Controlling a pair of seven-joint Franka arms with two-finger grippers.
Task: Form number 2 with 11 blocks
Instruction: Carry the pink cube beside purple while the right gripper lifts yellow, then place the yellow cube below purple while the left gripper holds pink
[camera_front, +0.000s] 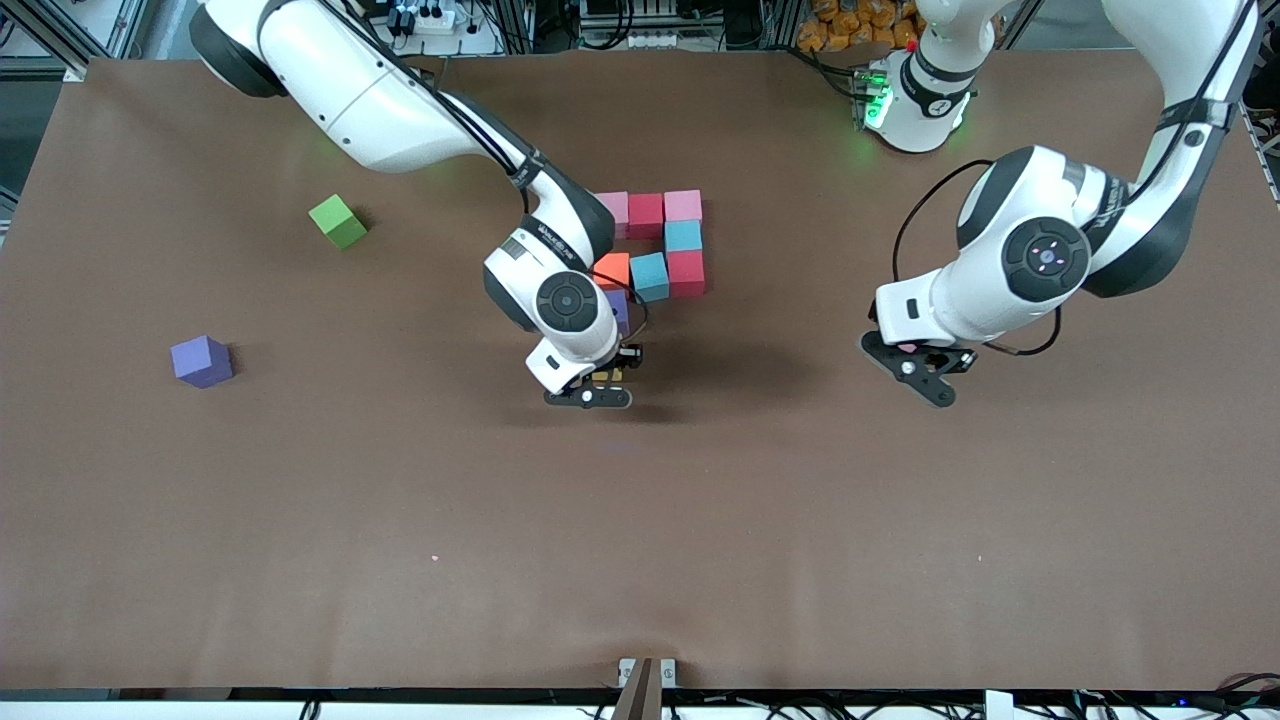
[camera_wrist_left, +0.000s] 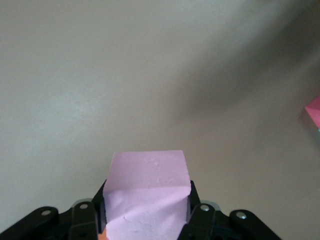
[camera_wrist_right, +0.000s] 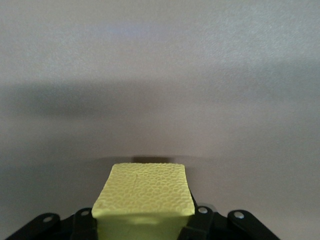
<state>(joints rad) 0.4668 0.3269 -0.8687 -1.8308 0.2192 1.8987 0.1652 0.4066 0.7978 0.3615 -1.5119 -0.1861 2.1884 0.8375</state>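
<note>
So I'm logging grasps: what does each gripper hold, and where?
Left gripper: pink foam cube, by opposite side faces. Right gripper: yellow foam cube, likewise.

Cube cluster (camera_front: 660, 245) mid-worktop (camera_front: 700, 520), packed edge to edge, no gaps to pass. Right claw (camera_front: 590, 392) with yellow cube (camera_wrist_right: 142, 192) blocks the cluster's camera-side edge. Left claw (camera_front: 925, 368), gripping pink cube (camera_wrist_left: 147, 195), sits well apart over bare worktop. Green cube (camera_front: 337, 221) and purple cube (camera_front: 201, 361) stand isolated toward the right arm's end.
</note>
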